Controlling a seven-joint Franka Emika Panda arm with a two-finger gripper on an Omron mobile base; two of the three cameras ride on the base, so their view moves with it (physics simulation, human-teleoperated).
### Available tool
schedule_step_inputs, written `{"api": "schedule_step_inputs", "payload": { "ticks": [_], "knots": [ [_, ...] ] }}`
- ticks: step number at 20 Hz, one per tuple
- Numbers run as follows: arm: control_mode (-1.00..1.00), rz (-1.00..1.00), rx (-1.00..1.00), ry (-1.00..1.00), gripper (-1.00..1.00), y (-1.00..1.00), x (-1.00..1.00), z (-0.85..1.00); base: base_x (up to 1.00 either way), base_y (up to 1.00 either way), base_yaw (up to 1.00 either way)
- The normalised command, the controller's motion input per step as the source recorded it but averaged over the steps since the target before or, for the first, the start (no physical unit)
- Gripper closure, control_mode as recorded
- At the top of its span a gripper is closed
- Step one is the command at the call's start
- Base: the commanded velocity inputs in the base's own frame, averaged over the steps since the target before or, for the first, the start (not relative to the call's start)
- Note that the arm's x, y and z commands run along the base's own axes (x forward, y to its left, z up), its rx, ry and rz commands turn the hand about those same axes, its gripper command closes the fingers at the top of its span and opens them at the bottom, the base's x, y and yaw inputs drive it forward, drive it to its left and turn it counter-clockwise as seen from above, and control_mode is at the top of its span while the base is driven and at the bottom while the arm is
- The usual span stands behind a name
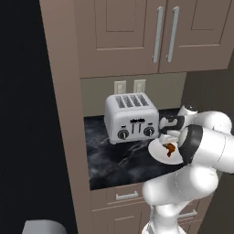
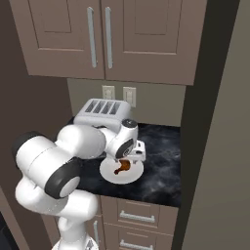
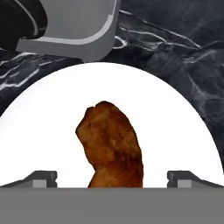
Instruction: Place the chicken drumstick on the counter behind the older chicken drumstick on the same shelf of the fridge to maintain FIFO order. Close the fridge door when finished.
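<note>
The chicken drumstick (image 3: 111,144), orange-brown, lies on a white plate (image 3: 175,113) on the black marbled counter (image 3: 183,39). My gripper (image 3: 112,179) hangs just above it, open, with one fingertip (image 3: 43,178) on each side and nothing held. From the left base view the drumstick (image 1: 170,149) shows on the plate (image 1: 156,153) under the gripper (image 1: 167,138). The right base view has the drumstick (image 2: 122,167) below the gripper (image 2: 126,159). The fridge, its shelf and the older chicken drumstick are out of view.
A silver four-slot toaster (image 1: 131,118) stands on the counter (image 1: 114,160) just left of the plate. Taupe wall cabinets (image 1: 137,32) hang overhead. A tall cabinet side panel (image 2: 205,146) bounds the counter on the left, and drawers (image 2: 139,215) sit below its front edge.
</note>
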Motion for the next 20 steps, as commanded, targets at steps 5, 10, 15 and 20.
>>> {"api": "schedule_step_inputs", "payload": {
  "ticks": [5,10,15,20],
  "knots": [
    [-1.00,0.03,0.00,0.00,-1.00,0.01,0.00,-0.28,0.00,0.00,0.00],
    [-1.00,0.01,0.00,0.01,-1.00,0.11,0.01,-0.27,0.00,0.00,0.00],
    [-1.00,0.00,-0.01,0.07,1.00,0.11,0.01,-0.16,0.00,0.00,0.00],
    [-1.00,0.00,0.00,-0.01,1.00,0.39,-0.04,0.24,0.00,0.00,0.00]
  ]
}}
